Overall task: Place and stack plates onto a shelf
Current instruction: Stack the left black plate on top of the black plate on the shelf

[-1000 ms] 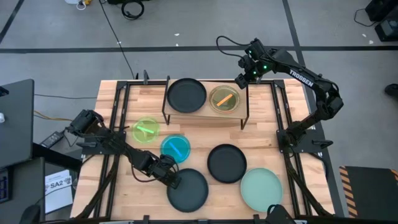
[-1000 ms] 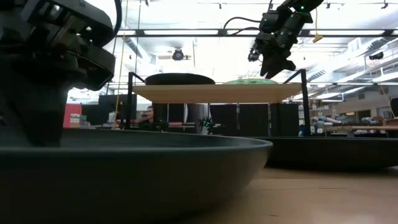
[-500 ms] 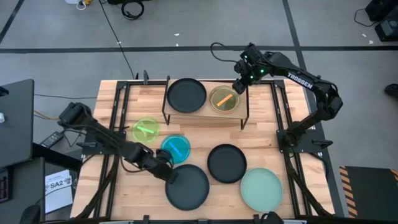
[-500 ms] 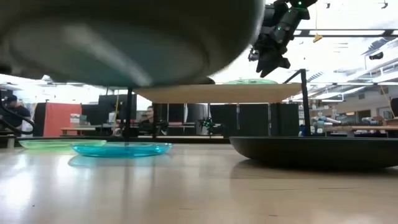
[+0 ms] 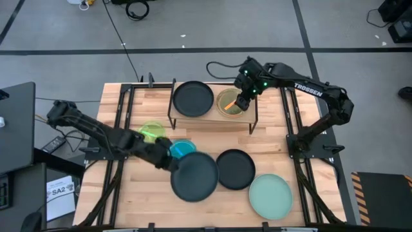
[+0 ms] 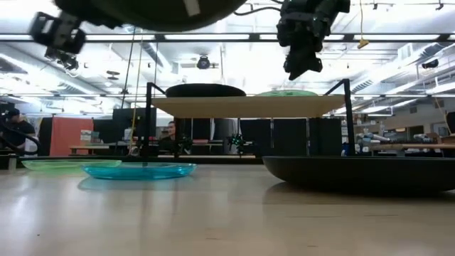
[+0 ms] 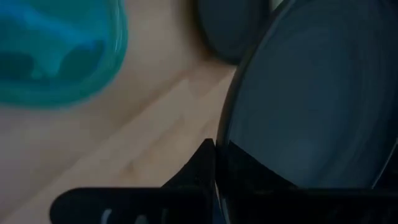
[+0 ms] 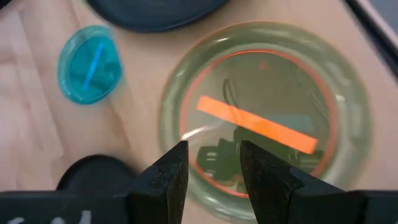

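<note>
The left gripper (image 5: 168, 161) is clamping the rim of a large black plate (image 5: 194, 176) at the plate's ten o'clock edge, as the left wrist view shows, with the dark fingers (image 7: 202, 171) pinched on the lip. In the low view the plate is hanging clear above the tabletop, near the top of the picture, so it is being carried, not resting.

In the high view the shelf (image 5: 212, 120) is lying toward twelve o'clock from the carried plate, across the table's middle. Another black plate (image 5: 193, 98) is already sitting on the shelf's left half, almost straight ahead of the load; that looks like the natural stacking spot, and the right arm is the nearer one to it.

The right gripper (image 5: 243, 102) is hovering over the shelf's right half with its fingers (image 8: 171, 177) spread, holding nothing. Directly below it an orange strip (image 8: 261, 124) is sitting inside a lime green plate (image 5: 222, 109).

On the tabletop, a second lime green plate (image 5: 149, 132) and a blue plate (image 5: 183, 148) are lying at about ten and eleven o'clock from the carried plate, a third black plate (image 5: 235, 169) just beside it at three o'clock, and the mint plate (image 5: 271, 196) at about four o'clock.
</note>
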Tool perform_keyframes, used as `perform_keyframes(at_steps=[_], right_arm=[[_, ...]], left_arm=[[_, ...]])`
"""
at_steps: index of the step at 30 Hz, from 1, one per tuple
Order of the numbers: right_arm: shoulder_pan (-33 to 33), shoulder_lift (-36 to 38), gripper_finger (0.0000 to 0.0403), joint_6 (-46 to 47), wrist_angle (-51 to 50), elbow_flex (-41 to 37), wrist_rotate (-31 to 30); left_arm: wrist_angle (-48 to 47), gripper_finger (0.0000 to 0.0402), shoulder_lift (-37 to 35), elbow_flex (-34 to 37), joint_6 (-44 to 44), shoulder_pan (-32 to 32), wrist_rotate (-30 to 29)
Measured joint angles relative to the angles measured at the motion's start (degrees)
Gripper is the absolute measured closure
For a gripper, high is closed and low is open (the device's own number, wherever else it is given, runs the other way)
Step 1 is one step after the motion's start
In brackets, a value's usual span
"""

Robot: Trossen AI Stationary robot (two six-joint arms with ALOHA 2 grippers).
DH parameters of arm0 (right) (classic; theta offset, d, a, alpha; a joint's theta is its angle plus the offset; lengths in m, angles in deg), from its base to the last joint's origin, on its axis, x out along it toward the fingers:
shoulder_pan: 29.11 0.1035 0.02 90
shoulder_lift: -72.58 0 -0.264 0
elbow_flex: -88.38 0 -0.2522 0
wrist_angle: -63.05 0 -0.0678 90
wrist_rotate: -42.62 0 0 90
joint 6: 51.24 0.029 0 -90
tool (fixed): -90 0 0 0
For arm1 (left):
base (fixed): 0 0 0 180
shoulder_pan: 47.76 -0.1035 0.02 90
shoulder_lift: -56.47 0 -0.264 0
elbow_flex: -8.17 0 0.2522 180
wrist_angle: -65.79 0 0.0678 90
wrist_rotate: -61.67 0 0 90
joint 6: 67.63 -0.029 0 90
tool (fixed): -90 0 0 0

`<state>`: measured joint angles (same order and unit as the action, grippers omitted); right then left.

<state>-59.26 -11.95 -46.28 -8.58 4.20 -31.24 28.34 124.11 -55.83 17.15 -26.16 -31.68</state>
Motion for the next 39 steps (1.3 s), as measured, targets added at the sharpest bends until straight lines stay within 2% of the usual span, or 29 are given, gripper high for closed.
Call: perform_keyframes(at_steps=[9,13,24,29,35,39], right_arm=[[7.12,0.0,0.0252,1.51,-0.27,0.0,-0.15],[10.29,0.0,0.0252,1.55,-1.44,0.0,-0.76],[18.48,1.53,0.0252,4.96,-8.2,0.0,-11.45],[20.74,3.16,0.0252,5.6,-7.68,0.0,-11.96],[22.62,3.65,0.0252,5.6,-7.43,0.0,-12.04],[23.3,3.45,0.0252,5.58,-7.34,0.0,-12.07]], left_arm=[[-1.16,0.0385,-7.06,-0.02,-8.23,-12.42,1.88],[-1.89,0.0385,-8.5,-0.02,-11.1,-18.73,4.51],[-1.92,0.0385,-8.55,-0.02,-19.76,-37.39,14.49],[-1.85,0.0385,-8.51,-0.02,-23.59,-46.04,17.17],[-0.95,0.0385,-8.49,-0.02,-27.67,-55.23,17.13],[-0.68,0.0385,-7.8,-0.07,-29.16,-59.19,17.13]])
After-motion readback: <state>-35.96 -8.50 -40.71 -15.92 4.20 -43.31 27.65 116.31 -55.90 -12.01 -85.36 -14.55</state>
